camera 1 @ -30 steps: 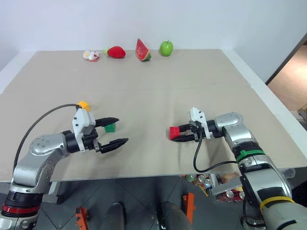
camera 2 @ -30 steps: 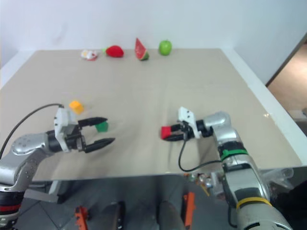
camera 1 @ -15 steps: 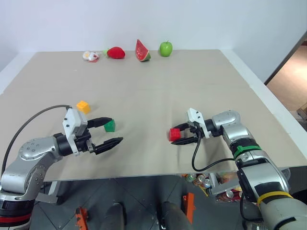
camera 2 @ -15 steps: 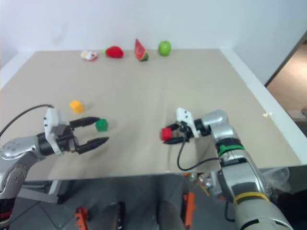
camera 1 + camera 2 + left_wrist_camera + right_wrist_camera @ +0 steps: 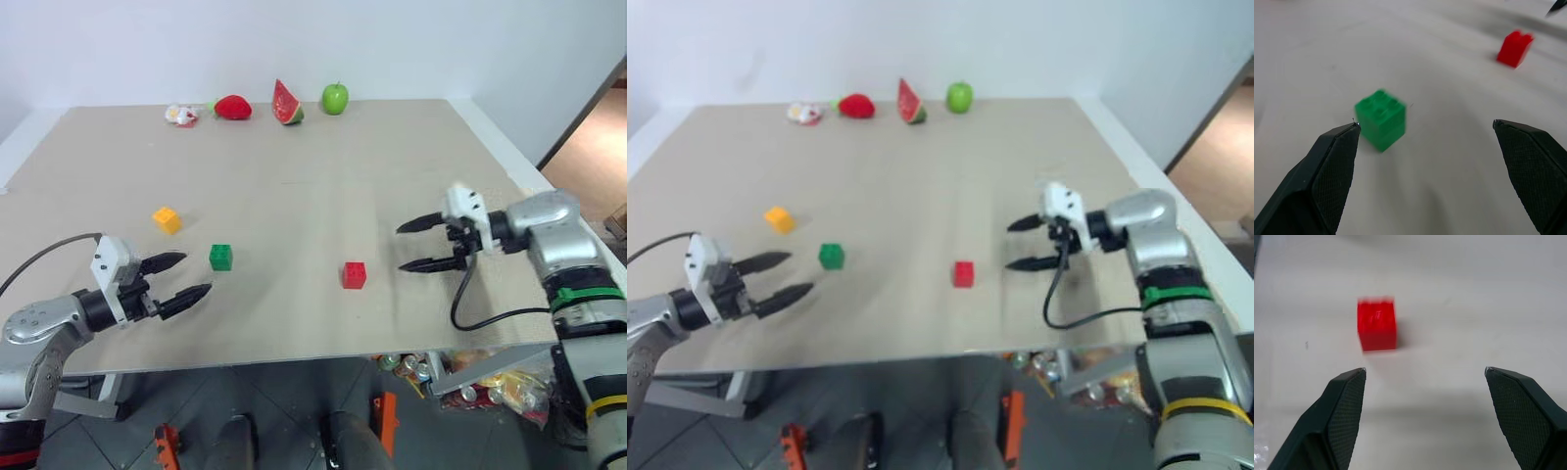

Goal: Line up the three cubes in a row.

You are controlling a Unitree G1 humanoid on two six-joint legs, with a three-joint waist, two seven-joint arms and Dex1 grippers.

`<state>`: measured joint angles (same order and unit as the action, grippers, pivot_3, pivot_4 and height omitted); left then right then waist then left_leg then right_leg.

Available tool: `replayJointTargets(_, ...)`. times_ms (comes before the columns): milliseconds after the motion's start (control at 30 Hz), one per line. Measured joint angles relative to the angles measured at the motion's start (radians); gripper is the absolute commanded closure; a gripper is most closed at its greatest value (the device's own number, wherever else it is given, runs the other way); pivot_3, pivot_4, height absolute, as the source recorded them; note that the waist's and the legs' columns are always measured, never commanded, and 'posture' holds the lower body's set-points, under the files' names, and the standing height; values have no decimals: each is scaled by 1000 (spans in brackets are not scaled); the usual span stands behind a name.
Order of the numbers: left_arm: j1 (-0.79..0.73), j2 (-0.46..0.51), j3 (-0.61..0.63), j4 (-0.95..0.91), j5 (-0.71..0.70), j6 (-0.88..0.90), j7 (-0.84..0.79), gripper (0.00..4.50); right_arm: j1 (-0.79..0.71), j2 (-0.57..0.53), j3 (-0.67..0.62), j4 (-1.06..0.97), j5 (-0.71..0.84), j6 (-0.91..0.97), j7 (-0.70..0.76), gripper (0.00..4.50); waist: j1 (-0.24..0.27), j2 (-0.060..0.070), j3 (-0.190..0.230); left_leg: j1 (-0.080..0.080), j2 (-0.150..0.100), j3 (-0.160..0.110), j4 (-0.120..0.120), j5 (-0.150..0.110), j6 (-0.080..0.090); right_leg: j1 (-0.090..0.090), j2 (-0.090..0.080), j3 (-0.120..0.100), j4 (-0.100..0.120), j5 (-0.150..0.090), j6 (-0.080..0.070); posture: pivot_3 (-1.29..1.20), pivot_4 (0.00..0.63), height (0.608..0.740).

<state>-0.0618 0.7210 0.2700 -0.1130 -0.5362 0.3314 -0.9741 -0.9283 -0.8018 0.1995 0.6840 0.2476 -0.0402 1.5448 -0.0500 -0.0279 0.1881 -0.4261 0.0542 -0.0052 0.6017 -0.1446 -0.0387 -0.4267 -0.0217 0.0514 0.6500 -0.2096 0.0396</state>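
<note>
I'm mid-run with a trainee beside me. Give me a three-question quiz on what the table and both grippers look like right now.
1. True or false: the right gripper holds the small red studded plastic cube.
2. Which cube lies nearest the left gripper: A the yellow-orange studded plastic cube, B the green studded plastic cube, C the red one?
3. Fill in: both grippers are ____.

Key:
1. False; its fingers are spread and the cube sits alone on the table.
2. B.
3. Open.
</note>
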Motion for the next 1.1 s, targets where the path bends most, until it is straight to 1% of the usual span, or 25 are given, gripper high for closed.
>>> replayJointTargets(67,-22,-2,-11,52,28,-28,-1,0,13,14,-36,-100,54,77,-4,479,1,0,0,0,1,0,-1,0,0,0,1,0,0,0,0,0,150,740)
replayJointTargets(167,-62,-20,-19,121,54,-65,8,0,75,55,-82,-301,135,193,-40,479,6,0,0,0,3,0,-1,0,0,0,3,0,0,0,0,0,150,740)
replayJointTargets(300,-85,-66,-44,174,74,-89,26,0,228,97,-84,-537,166,287,-127,479,11,-1,-1,-3,2,0,1,-1,-2,-1,2,0,0,-1,1,0,150,740)
replayJointTargets(433,-110,-97,-83,200,98,-102,29,0,305,117,-83,-685,204,374,-181,479,13,-2,-1,-4,2,0,3,-1,-2,-2,2,1,0,-1,2,0,150,740)
replayJointTargets(667,-217,-115,-121,318,149,-141,25,0,353,146,-88,-749,220,416,-241,479,15,-3,-2,-3,2,0,4,-1,-2,-2,3,1,0,2,1,0,150,740)
replayJointTargets(733,-223,-116,-123,321,155,-143,26,0,354,146,-89,-753,222,420,-243,479,14,-3,-2,-3,2,0,4,-1,-2,-2,3,1,0,2,1,0,150,740)
replayJointTargets(900,-242,-160,-160,353,186,-159,40,0,363,145,-100,-764,234,424,-246,479,16,-3,-2,-4,2,0,4,-1,-2,-2,3,1,0,2,2,0,150,740)
replayJointTargets(1100,-315,-159,-168,436,212,-191,30,0,367,143,-102,-764,236,423,-261,479,17,-3,-2,-4,2,0,4,-1,-2,-2,3,1,0,2,2,0,150,740)
